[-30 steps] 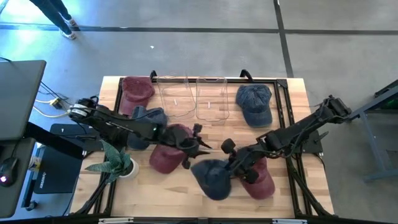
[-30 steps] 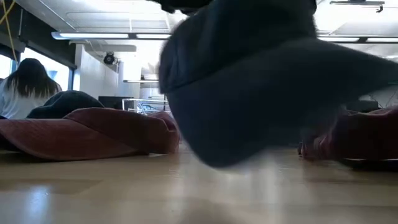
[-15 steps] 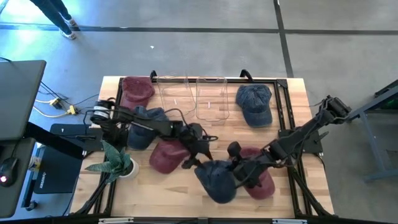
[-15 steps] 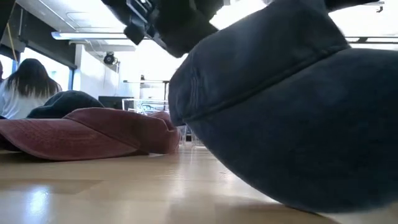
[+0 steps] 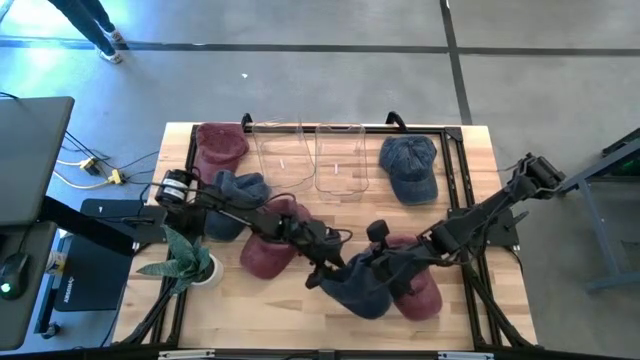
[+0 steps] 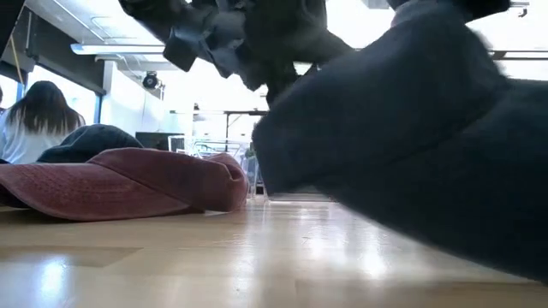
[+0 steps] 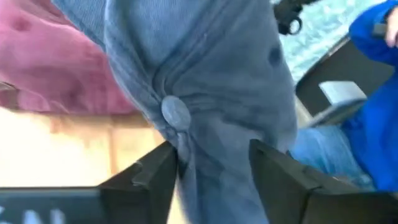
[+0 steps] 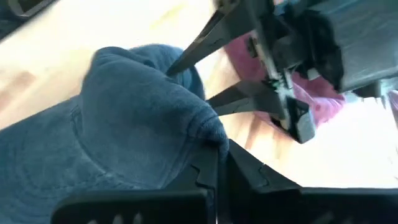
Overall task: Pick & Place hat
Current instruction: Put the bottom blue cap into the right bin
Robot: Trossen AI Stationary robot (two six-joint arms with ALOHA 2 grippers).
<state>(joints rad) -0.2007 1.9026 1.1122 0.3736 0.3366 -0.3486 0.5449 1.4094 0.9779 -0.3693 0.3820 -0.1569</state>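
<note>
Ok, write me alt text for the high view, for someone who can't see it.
Two dark robot arms meet over a dark blue denim cap near the front of a light wooden table, the right gripper shut on the cap and the left gripper at its edge. Other maroon and blue caps, two clear plastic bins and a small potted plant surround them.

Potted plant (image 5: 188,258) is sitting at table (image 5: 250,300) edge, well apart from left claw; two clear bins (image 5: 308,157) are standing beyond it.
</note>
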